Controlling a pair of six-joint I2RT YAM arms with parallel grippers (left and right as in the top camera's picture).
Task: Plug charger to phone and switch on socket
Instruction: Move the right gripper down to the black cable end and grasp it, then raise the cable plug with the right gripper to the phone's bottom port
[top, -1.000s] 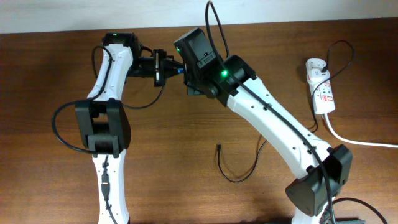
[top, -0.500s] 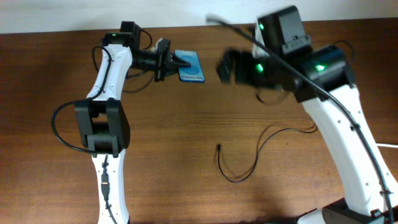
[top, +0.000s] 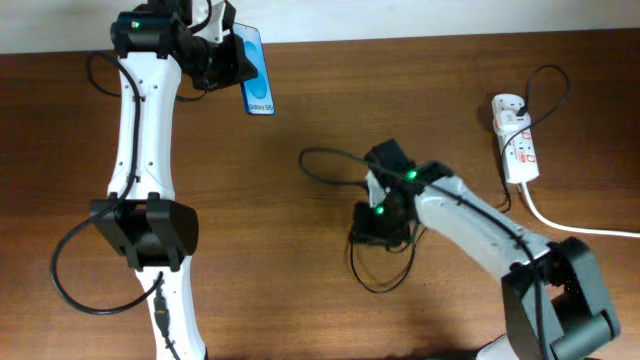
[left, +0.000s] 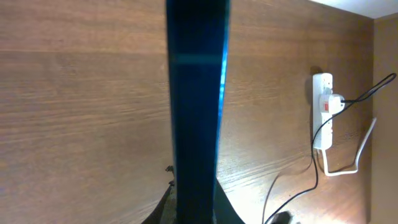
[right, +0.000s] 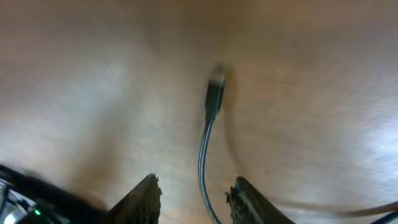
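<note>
The left hand is clamped on the phone, held edge-up above the bench's far left corner, long axis running across the hand. The right hand, fingers apart, hangs over the charger, whose plug tip points away from it.

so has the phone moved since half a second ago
Yes. In the overhead view the phone has shifted left and up the frame, farther from the socket, and is gripped in the left end effector.
</note>
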